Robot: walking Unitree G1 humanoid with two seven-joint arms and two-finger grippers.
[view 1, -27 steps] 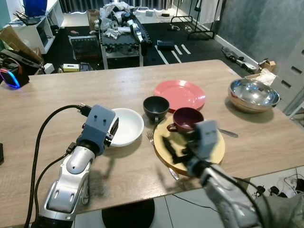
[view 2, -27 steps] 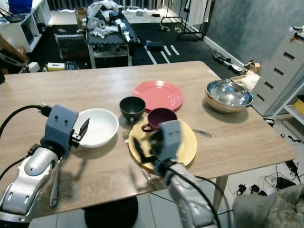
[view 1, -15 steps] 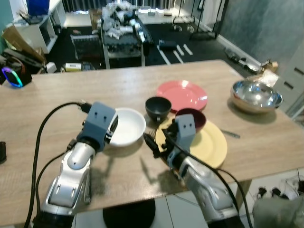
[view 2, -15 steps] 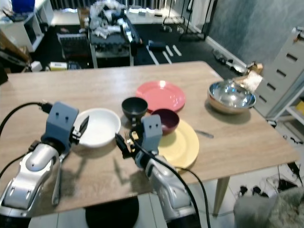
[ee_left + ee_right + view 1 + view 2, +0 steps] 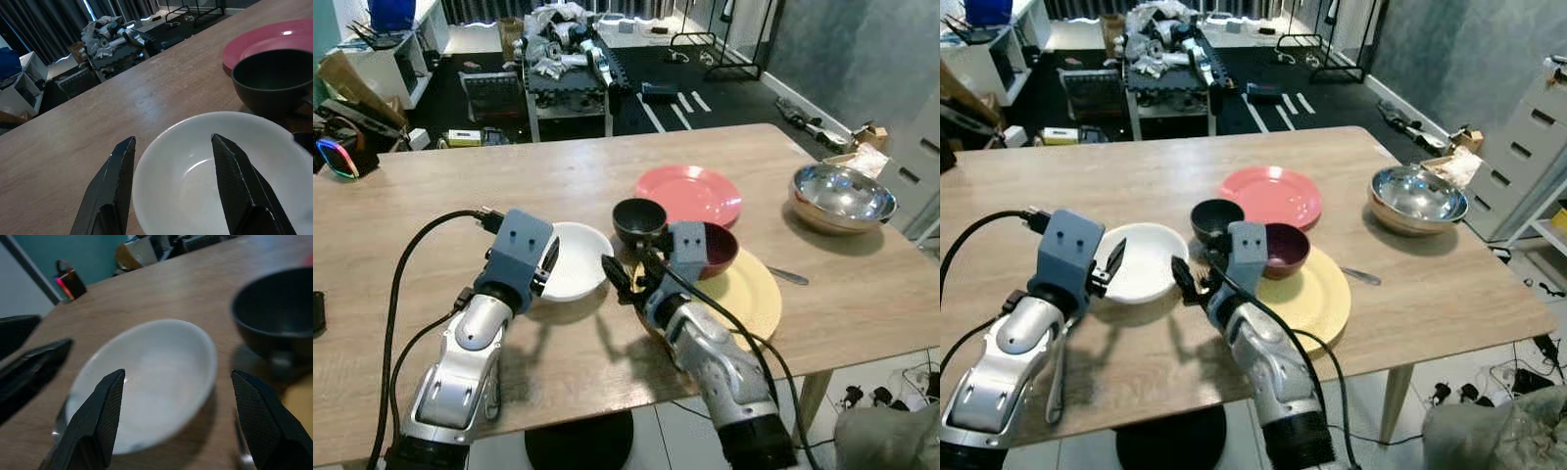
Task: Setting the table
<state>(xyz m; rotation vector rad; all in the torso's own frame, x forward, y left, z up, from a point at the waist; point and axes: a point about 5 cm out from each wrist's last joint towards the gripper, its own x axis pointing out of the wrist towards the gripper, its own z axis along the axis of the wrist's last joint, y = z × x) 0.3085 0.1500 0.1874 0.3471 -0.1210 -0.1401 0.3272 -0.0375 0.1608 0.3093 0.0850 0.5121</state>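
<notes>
**Colours on the surface**

The surface (image 5: 401, 211) is seen in pale wood grain. A dark, near-black bowl is flanked by a white bowl and a maroon bowl (image 5: 717, 247). The maroon bowl is set on a yellow plate (image 5: 754, 294); a pink-red plate (image 5: 687, 194) and a shiny silver bowl (image 5: 839, 195) are also seen. Both arms are silver with blue-grey wrist blocks, and black fingers are shown on the left hand (image 5: 171, 191) and right hand (image 5: 178, 423).

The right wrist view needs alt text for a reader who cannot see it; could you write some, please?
The open right gripper faces a white bowl on a wooden table, with a dark bowl beside it and the left gripper opposite.
</notes>
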